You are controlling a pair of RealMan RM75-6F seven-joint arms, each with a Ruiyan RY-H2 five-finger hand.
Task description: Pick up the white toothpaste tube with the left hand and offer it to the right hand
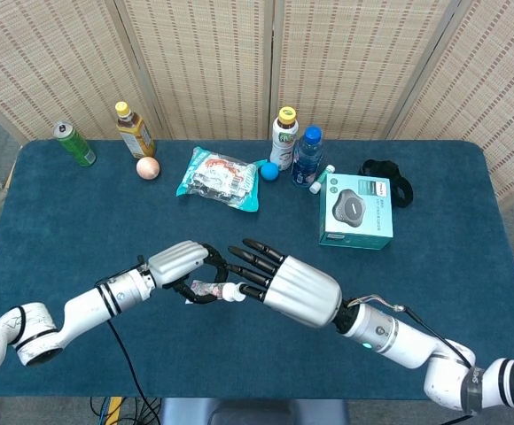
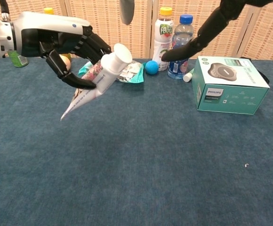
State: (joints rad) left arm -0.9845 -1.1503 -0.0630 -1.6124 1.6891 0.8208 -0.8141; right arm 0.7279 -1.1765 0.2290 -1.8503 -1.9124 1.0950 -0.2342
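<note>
My left hand (image 1: pixel 183 266) (image 2: pixel 63 44) grips the white toothpaste tube (image 2: pixel 99 80) (image 1: pixel 211 289) above the blue table, cap end pointing toward my right side and flat tail slanting down. My right hand (image 1: pixel 284 282) is open, fingers spread, right beside the tube's cap (image 1: pixel 229 290). In the chest view only its dark fingers (image 2: pixel 202 33) show at the top, above and to the right of the cap (image 2: pixel 122 53). I cannot tell whether they touch the tube.
A teal Philips box (image 1: pixel 356 211) (image 2: pixel 229 84) sits right of centre. Along the back stand two bottles (image 1: pixel 296 146), a blue ball (image 1: pixel 268 171), a snack bag (image 1: pixel 219 177), an egg-like ball (image 1: pixel 148 167), a tea bottle (image 1: pixel 134 129) and a green can (image 1: pixel 74 143).
</note>
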